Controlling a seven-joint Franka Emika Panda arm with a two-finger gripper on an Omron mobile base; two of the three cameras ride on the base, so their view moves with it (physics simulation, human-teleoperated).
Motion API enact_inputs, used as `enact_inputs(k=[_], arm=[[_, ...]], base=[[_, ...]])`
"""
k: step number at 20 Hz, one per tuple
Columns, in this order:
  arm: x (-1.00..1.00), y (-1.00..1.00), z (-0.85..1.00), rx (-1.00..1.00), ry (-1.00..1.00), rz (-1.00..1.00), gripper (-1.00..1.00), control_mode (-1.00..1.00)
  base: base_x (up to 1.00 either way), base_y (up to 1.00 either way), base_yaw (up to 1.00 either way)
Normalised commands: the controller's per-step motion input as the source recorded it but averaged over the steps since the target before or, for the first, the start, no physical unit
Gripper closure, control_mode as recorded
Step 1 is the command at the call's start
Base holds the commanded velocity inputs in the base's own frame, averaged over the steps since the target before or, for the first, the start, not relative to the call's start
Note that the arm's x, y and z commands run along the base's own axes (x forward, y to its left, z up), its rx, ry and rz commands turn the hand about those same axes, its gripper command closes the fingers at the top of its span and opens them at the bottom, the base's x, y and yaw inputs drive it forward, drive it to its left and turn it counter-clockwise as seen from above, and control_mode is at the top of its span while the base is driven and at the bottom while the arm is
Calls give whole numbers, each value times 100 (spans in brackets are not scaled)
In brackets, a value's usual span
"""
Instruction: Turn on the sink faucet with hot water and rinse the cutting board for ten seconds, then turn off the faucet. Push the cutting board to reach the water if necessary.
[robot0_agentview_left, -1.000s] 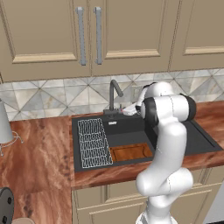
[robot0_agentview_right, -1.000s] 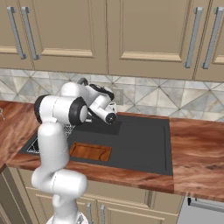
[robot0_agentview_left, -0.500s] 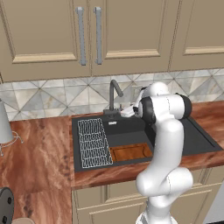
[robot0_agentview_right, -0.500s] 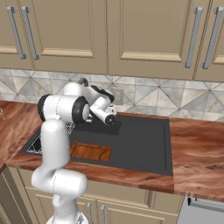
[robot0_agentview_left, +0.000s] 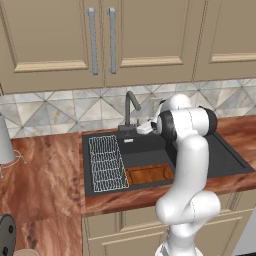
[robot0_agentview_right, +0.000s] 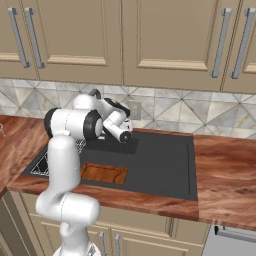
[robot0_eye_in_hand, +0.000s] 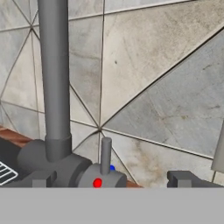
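- no water runs from the spout that i can see, so by my reckoning the task is at its first step: nothing rinsed, the tap not yet turned on.
- farthest left in the sink (robot0_agentview_left: 230, 162) lies a white wire rack (robot0_agentview_left: 106, 163), flat across the top of the basin.
- just right of the rack, against the near wall of the basin, sits the cutting board (robot0_agentview_left: 149, 174), well apart from the spot beneath the spout; i judge it will need a push toward the back once the water runs.
- behind them, on the back rim, stands the sink faucet (robot0_agentview_left: 131, 107), its neck bent forward.
- right of the faucet's base is the gripper (robot0_eye_in_hand: 111, 178), brought in low and close to the small upright lever (robot0_eye_in_hand: 105, 155); its fingers (robot0_eye_in_hand: 183, 178) stand wide apart, the lever between them, gripping nothing.
- red and blue dots mark the lever's base, so hot still has to be chosen.
- left to do: open the tap hot, rinse the board, shut it off.
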Motion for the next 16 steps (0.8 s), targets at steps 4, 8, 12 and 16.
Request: enact_inputs(k=[4,8,12,16], arm=[[4,0,0,1,0,0,-100,-100],[5,1,0,0,0,0,-100,-100],[5,4,0,0,0,0,-100,-100],[4,5,0,0,0,0,-100,-100]], base=[[0,0,0],[0,0,0],[0,0,0],[0,0,0]])
